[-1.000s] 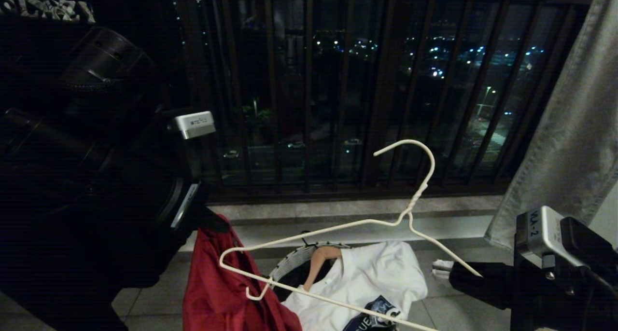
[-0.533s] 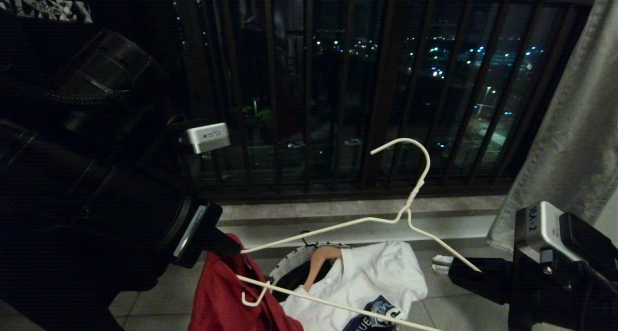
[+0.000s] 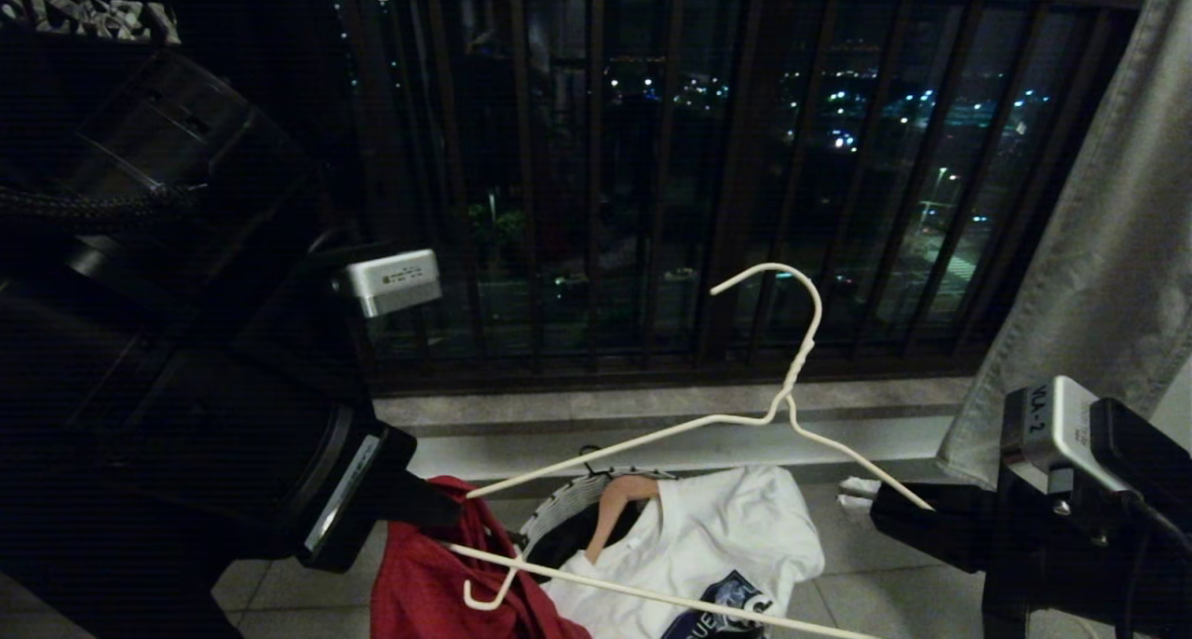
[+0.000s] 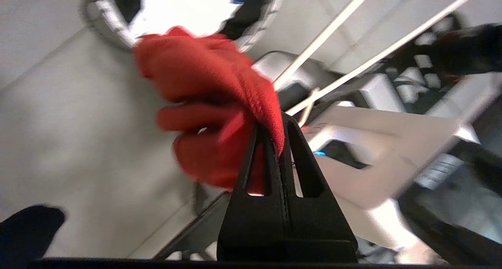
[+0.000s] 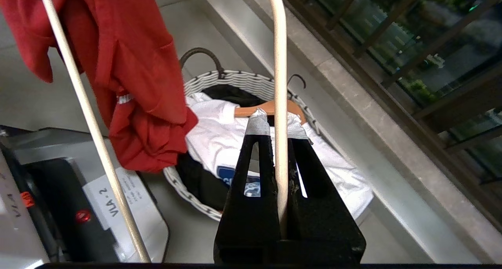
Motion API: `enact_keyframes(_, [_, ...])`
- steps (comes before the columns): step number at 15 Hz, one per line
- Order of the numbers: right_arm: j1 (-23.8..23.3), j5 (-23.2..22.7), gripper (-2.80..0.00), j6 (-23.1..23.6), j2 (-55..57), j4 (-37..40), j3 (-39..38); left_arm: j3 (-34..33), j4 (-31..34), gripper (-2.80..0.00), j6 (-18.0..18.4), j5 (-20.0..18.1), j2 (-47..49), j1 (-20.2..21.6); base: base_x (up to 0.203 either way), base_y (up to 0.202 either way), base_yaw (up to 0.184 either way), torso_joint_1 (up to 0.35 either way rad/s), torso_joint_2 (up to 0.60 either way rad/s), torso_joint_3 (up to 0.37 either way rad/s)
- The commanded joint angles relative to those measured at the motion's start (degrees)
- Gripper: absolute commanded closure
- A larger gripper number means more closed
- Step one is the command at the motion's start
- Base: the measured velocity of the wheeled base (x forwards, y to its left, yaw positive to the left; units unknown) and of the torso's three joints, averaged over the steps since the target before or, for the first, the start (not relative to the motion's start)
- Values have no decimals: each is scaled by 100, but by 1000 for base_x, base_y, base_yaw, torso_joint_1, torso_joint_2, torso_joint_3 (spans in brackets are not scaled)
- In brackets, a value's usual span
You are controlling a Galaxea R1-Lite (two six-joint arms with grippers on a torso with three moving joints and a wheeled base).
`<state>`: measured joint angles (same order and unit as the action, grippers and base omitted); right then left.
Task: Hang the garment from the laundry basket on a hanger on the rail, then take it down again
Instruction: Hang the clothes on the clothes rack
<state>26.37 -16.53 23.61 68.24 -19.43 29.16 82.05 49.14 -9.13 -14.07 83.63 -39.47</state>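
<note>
The red garment (image 3: pixel 438 574) hangs bunched from my left gripper (image 3: pixel 447 509), which is shut on a fold of it (image 4: pixel 208 88) above the floor, just left of the laundry basket (image 3: pixel 559 513). My right gripper (image 3: pixel 861 504) is shut on one shoulder end of the white wire hanger (image 3: pixel 790 389) and holds it tilted, hook up, over the basket. The hanger's far shoulder end is hidden behind the garment, right by the left gripper. In the right wrist view the wire (image 5: pixel 279 65) runs straight between the right gripper (image 5: pixel 274 122) fingers. The rail is out of view.
A white T-shirt (image 3: pixel 726 527) and a wooden hanger (image 3: pixel 619 504) lie in the basket, over something black. Dark window railing bars (image 3: pixel 596 183) and a stone ledge (image 3: pixel 652 406) stand behind it. A grey curtain (image 3: pixel 1108 248) hangs at the right. My base (image 5: pixel 117 206) is close below.
My left gripper has moved right with the garment, up to the hanger's far shoulder end. The right gripper and hanger have barely shifted.
</note>
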Motion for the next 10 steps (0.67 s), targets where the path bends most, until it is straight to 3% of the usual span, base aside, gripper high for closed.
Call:
enact_keyframes(1, [-35,-8,0,65,-83,-17,-24,-64,11,0,5,428,115,-39,0,0,0,0,0,0])
enact_keyframes(3, [-62,-13,0,65,-74,-17,-16,-75,8,0,8,598,119,-35,0,0,0,0,0,0])
enact_keyframes(10, [-70,-17,0,65,-74,-57,2,-84,25,0,-49,497,-83,-394,0,0,0,0,0,0])
